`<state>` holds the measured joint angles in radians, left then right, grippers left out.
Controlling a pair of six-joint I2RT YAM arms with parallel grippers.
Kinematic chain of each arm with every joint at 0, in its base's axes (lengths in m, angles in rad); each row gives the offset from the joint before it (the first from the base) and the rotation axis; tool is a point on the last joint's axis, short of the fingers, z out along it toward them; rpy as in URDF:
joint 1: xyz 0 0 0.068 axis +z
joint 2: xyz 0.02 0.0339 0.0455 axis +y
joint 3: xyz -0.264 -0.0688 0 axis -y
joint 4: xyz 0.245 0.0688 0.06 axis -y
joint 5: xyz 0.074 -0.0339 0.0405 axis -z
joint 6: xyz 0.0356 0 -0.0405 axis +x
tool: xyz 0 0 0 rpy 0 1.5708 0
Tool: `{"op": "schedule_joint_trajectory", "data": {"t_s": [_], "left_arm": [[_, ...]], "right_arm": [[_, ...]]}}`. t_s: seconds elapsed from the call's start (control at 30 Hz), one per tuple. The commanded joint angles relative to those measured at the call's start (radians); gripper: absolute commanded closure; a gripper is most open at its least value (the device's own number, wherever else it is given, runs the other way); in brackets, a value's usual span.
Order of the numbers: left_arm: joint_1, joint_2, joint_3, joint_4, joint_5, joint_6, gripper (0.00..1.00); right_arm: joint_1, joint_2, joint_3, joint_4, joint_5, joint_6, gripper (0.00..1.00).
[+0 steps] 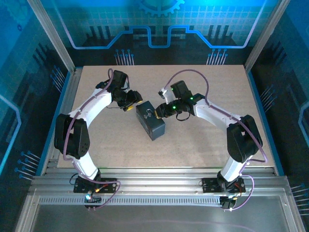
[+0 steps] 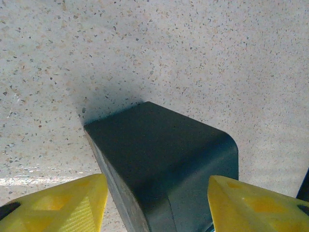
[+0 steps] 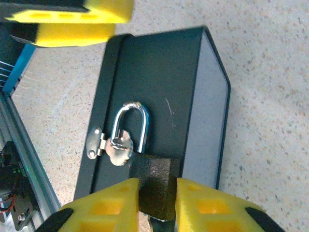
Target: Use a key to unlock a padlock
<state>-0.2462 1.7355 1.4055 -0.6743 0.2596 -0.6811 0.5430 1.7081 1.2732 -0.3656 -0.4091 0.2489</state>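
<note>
On a speckled counter [image 2: 193, 48], a dark blue box [image 3: 164, 82] lies at a slant between two robot arms, its lid edge carrying a small silver hasp [image 3: 99, 144]. At the box's nearer half the right hand [image 3: 158, 193] is clamped on the padlock [image 3: 150, 169], yellow fingers pressed to opposite sides of its dark, rough-textured body. The lock's bright shackle [image 3: 145, 130] loops up through the hasp and looks open.

Farther along, the left hand [image 2: 157, 180] hovers by the box's far end, its fingers apart, with nothing between them.

The padlock appears to be stiff metal, small and dense for its size, and unlikely to be hurt by a firm pinch. The polished shackle would probably be slippery, and the lock can likely swing on the hasp. The grainy body, taken across its sides as the right hand has it, seems the better hold. The end of the body away from the shackle sits low between the fingers, and that is presumably where a key must enter, so the hold may need to leave it free.

The box looks light and hollow and could skate on the smooth counter, so bracing its far end seems prudent.
</note>
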Motion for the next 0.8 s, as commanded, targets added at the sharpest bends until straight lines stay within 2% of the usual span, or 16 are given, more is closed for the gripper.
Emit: {"op": "schedule_joint_trajectory", "data": {"t_s": [0.0, 0.3, 0.6, 0.77], "left_arm": [[-0.005, 0.003, -0.008, 0.008, 0.028, -0.006, 0.42], [-0.008, 0.007, -0.011, 0.006, 0.034, 0.001, 0.42], [-0.007, 0.009, -0.002, 0.001, 0.03, 0.0, 0.42], [-0.007, 0.013, 0.003, 0.005, 0.034, -0.005, 0.42]], "right_arm": [[-0.006, 0.015, -0.005, 0.024, -0.046, 0.027, 0.83], [-0.008, 0.022, -0.007, 0.079, -0.055, 0.054, 0.88], [-0.001, 0.009, -0.019, 0.079, -0.087, 0.03, 0.75], [0.014, 0.009, -0.018, 0.082, -0.087, 0.029, 0.72]]}}
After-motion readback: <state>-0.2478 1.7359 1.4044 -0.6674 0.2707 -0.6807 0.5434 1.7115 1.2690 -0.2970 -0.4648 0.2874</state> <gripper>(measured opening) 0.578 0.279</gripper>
